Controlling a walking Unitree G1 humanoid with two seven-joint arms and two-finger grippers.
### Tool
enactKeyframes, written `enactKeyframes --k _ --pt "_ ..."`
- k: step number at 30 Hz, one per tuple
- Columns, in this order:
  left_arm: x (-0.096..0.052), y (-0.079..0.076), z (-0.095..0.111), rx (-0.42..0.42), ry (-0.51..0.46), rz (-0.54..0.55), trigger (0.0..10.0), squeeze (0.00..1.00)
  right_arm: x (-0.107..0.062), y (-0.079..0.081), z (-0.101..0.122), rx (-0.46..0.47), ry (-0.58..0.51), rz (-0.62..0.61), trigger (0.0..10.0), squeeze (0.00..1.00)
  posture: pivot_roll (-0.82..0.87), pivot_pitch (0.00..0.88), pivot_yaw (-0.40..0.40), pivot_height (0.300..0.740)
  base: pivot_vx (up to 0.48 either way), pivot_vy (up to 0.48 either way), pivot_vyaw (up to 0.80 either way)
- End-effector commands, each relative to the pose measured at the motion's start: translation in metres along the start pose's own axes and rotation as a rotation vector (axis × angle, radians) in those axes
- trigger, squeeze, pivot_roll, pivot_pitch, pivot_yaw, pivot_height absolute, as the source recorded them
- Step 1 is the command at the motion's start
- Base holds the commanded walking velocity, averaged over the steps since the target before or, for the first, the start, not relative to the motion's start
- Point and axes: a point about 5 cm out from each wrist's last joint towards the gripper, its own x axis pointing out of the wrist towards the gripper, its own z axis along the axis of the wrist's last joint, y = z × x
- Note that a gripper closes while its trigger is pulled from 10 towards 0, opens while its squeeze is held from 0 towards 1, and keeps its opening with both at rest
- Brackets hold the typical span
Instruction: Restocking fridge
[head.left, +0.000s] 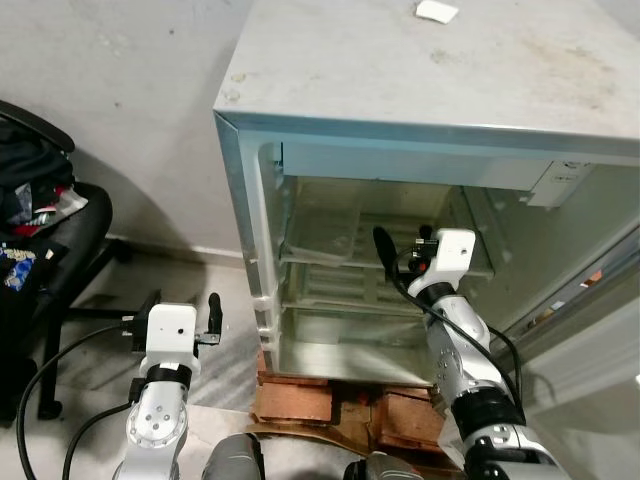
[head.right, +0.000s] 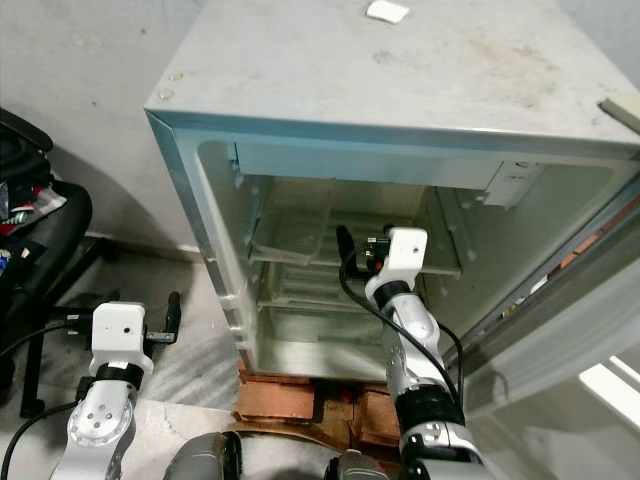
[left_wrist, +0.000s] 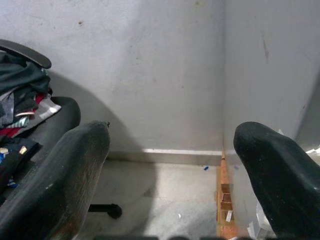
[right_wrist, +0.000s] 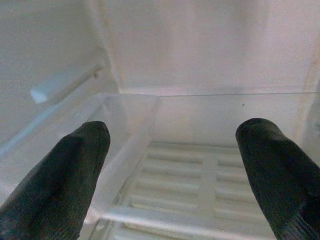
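A small grey fridge (head.left: 420, 70) stands open in front of me, with nothing stored on its shelves. My right gripper (head.left: 403, 243) reaches into the upper compartment. It is open, with nothing between its black fingers (right_wrist: 75, 165). Ahead of it lie a clear plastic tray (right_wrist: 125, 120) and a white slatted shelf (right_wrist: 200, 185). My left gripper (head.left: 182, 300) hangs low outside the fridge, to its left. It is open and holds nothing, and it faces the grey wall (left_wrist: 150, 75).
The fridge door (head.left: 590, 300) swings open on the right. Red bricks (head.left: 330, 400) prop the fridge off the floor. A black office chair (head.left: 60, 230) piled with clothes stands at the left. A small white scrap (head.left: 437, 11) lies on the fridge top.
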Motion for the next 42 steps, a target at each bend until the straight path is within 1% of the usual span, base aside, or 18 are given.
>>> enactKeyframes --k 1,2,3,4,5,6,10,15,21,29,39,42 --pt "-0.001 -0.002 -0.005 0.008 0.020 -0.015 10.0 0.00 0.000 0.005 0.011 -0.038 -0.039 0.026 10.0 0.99 0.03 0.047 -0.012 0.740 -0.334 0.000 0.00" --pt "0.000 -0.003 -0.005 0.008 0.020 -0.015 10.0 0.00 -0.001 0.006 0.012 -0.039 -0.042 0.028 10.0 0.95 0.03 0.047 -0.012 0.740 -0.334 0.000 0.00" --pt "0.001 -0.004 -0.006 0.008 0.019 -0.018 10.0 0.00 -0.003 0.006 0.013 -0.036 -0.039 0.027 10.0 0.51 0.03 0.040 -0.012 0.740 -0.337 0.000 0.00" --pt "0.002 -0.005 -0.006 0.008 0.018 -0.021 10.0 0.00 -0.005 0.006 0.012 -0.034 -0.032 0.026 10.0 0.16 0.03 0.038 -0.012 0.740 -0.341 0.000 0.00" --pt "0.002 -0.005 -0.006 0.008 0.018 -0.021 10.0 0.00 -0.005 0.006 0.012 -0.034 -0.032 0.026 10.0 0.16 0.03 0.038 -0.012 0.740 -0.341 0.000 0.00" --pt "0.003 -0.006 -0.005 0.006 0.016 -0.022 10.0 0.00 -0.008 0.006 0.009 -0.036 -0.014 0.028 10.0 0.00 0.02 0.036 -0.011 0.740 -0.345 0.000 0.00" --pt "0.005 -0.006 -0.005 0.006 0.014 -0.023 10.0 0.00 -0.015 0.003 0.004 -0.032 0.020 0.018 10.0 0.00 0.02 0.034 -0.012 0.740 -0.345 0.000 0.00" --pt "0.005 -0.006 -0.005 0.007 0.011 -0.023 10.0 0.00 -0.016 0.002 0.001 -0.029 0.039 0.014 10.0 0.00 0.03 0.034 -0.016 0.740 -0.345 0.000 0.00" --pt "0.004 -0.005 -0.007 0.007 0.014 -0.021 10.0 0.00 -0.014 0.006 0.001 -0.031 0.052 0.022 10.0 0.00 0.03 0.029 -0.018 0.740 -0.346 0.000 0.00" --pt "0.007 -0.007 -0.005 0.005 0.008 -0.031 10.0 0.00 -0.010 0.004 0.005 -0.045 0.047 0.005 10.0 0.00 0.02 0.031 -0.011 0.740 -0.346 0.000 0.00" --pt "0.007 -0.008 -0.006 0.007 0.008 -0.035 10.0 0.00 -0.009 0.008 0.009 -0.041 0.038 0.005 10.0 0.00 0.02 0.031 -0.011 0.740 -0.345 0.000 0.00" --pt "0.007 -0.009 -0.006 0.002 0.010 -0.037 10.0 0.00 -0.009 0.006 0.009 -0.042 0.039 -0.001 10.0 0.00 0.02 0.031 -0.011 0.740 -0.194 0.000 0.00"
